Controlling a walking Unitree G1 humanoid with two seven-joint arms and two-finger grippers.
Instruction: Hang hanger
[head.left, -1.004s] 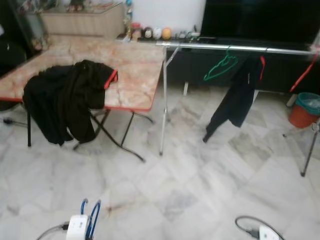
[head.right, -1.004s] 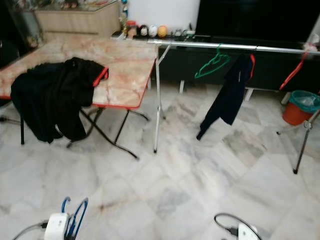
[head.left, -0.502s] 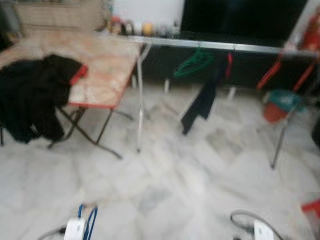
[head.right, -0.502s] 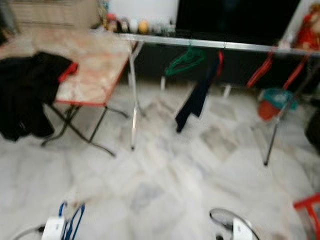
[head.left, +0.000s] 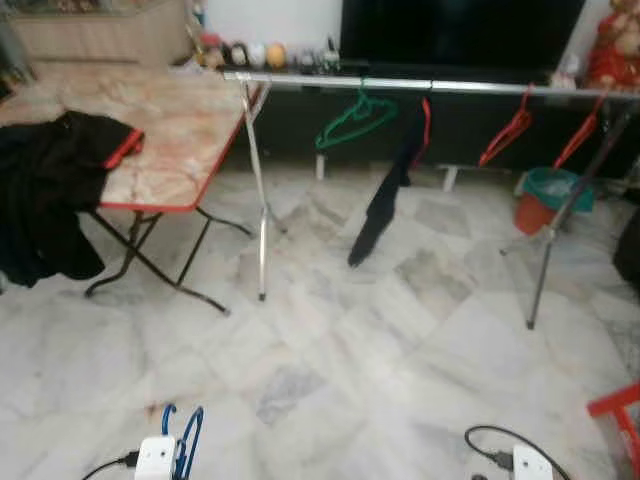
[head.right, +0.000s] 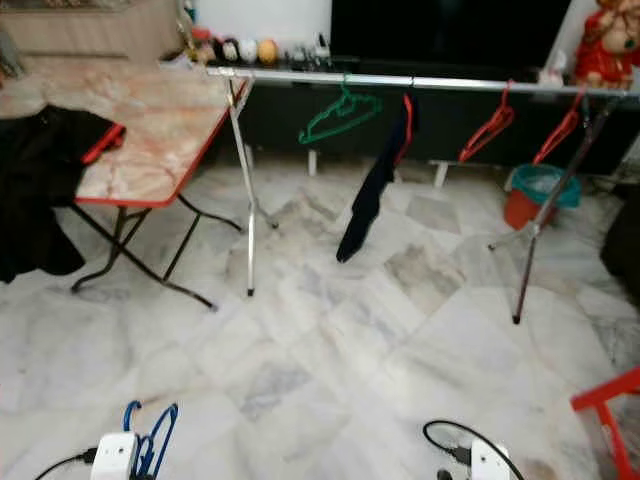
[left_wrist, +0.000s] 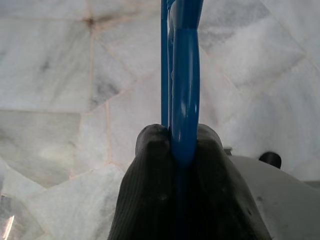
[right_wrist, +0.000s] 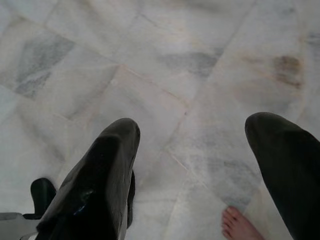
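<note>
We see a blue hanger (left_wrist: 184, 75), thin glossy plastic, pinched between the closed fingers (left_wrist: 150, 190) of the left tool (left_wrist: 179, 145). In the head views it pokes up at the lower left, low over the marble floor. The metal rail (head.left: 400, 84) stands well ahead, already carrying a green hanger (head.left: 352, 115) and two red ones (head.left: 508, 135).

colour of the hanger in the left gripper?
Blue hanger, pinched by the left gripper; clearest in the left wrist view.
</note>
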